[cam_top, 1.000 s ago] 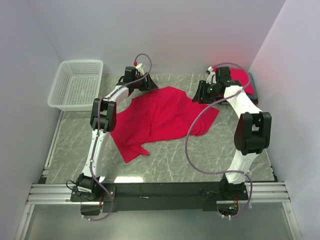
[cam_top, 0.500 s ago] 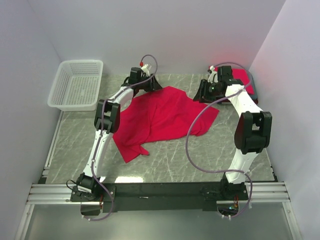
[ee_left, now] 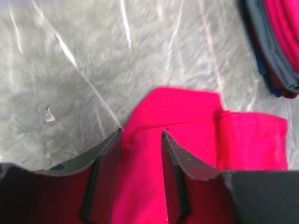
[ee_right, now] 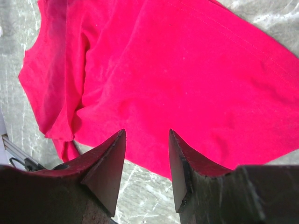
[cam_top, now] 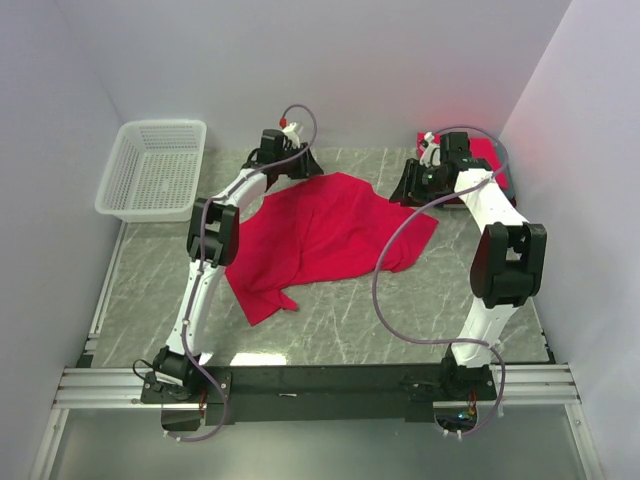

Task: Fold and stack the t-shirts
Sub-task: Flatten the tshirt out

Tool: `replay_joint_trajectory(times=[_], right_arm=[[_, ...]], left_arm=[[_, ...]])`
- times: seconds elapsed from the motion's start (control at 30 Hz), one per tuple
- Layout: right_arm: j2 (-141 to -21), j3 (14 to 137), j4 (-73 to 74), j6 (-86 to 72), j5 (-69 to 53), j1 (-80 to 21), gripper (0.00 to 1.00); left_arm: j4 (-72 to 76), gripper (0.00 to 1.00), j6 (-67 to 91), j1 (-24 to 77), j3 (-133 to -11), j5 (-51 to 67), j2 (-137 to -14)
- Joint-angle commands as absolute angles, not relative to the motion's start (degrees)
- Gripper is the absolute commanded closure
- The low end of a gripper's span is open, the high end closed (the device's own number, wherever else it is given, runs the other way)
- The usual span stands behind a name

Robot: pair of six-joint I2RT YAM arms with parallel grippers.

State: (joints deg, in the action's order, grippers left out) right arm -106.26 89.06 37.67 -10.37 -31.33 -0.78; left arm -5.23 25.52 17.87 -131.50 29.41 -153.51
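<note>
A bright red t-shirt (cam_top: 320,235) lies spread and rumpled in the middle of the marble table. My left gripper (cam_top: 303,170) is at its far left corner. In the left wrist view the left gripper (ee_left: 141,133) is open, its fingers straddling a raised fold of the shirt (ee_left: 187,116). My right gripper (cam_top: 405,190) hovers over the shirt's far right edge. In the right wrist view the right gripper (ee_right: 147,131) is open and empty above the red cloth (ee_right: 187,70). A stack of folded t-shirts (cam_top: 490,160), red on top, sits at the back right and shows again as the stack (ee_left: 280,42).
A white lattice basket (cam_top: 155,170) stands at the back left, by the left wall. White walls close in the table on three sides. Bare marble (cam_top: 400,320) lies in front of the shirt.
The left gripper has moved right along the shirt's far edge and its jaws have narrowed around the fold. The right gripper has shifted slightly back and to the right.
</note>
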Motion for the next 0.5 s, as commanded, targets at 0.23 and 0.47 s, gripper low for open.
replay_joint_trajectory(times=[0.23,0.47], right_arm=[[-103.8,90.2,39.5,-9.9,-35.0,3.2,0.52],[-103.3,88.9,39.9,-9.8,-35.6,4.0,0.52]], left_arm=[[-9.3,0.87,21.4,18.0,-128.9,30.0,-143.7],[-8.2,0.58,22.9,17.0,-130.1,29.3,-147.0]])
